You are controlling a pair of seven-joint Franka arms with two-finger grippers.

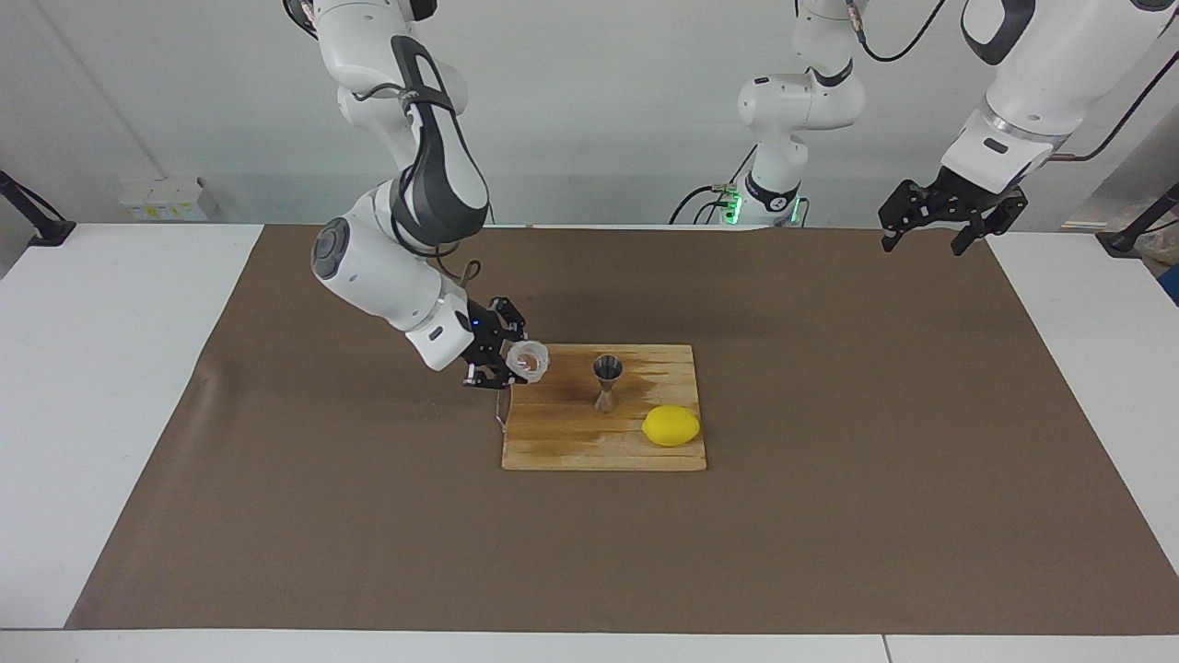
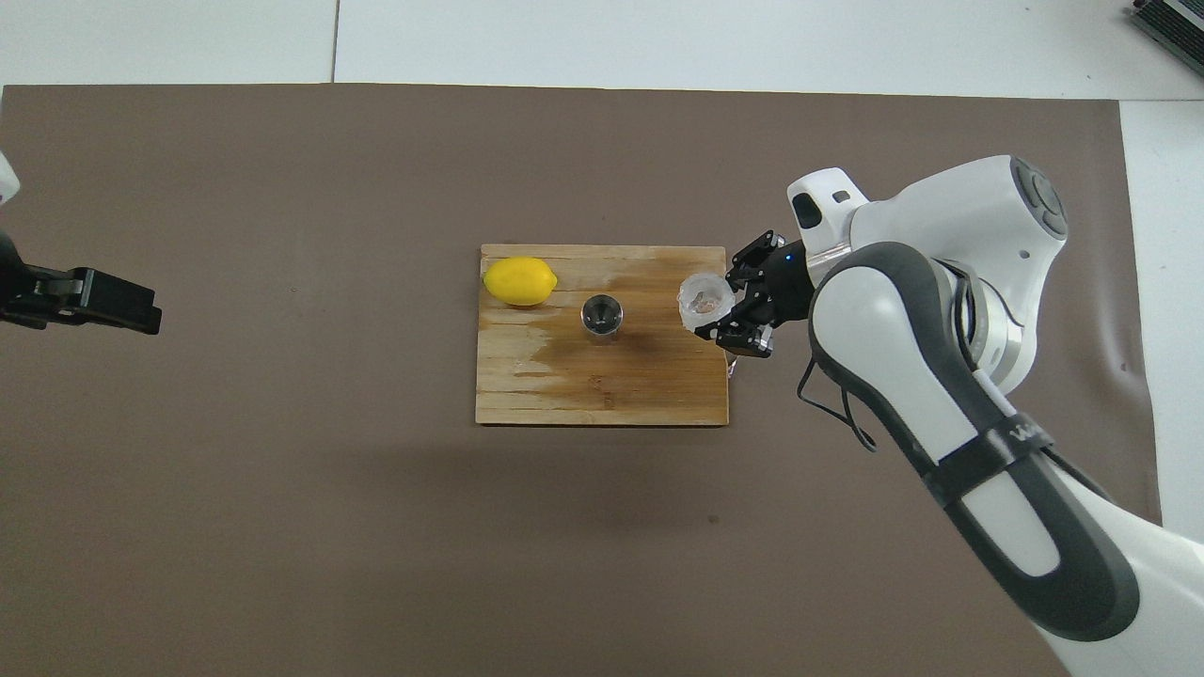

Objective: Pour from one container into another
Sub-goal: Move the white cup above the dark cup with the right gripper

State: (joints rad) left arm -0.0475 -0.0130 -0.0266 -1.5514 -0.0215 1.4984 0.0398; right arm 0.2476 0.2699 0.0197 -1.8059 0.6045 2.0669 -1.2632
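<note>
The right arm reaches in low with its elbow bent and its forearm sloping down, the wrist turned sideways. The black two-finger right gripper (image 1: 509,361) (image 2: 729,315) slants down toward the table with its fingers clamped on the small clear faceted glass tumbler (image 1: 531,360) (image 2: 705,301), which seems tipped on its side. The left arm waits, raised at its own end, the black left gripper (image 1: 932,235) (image 2: 113,306) pointing down with fingers spread.

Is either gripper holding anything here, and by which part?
The right gripper holds the glass tumbler by its side wall, raised over the cutting board beside the jigger. The left gripper waits, holding nothing.
</note>
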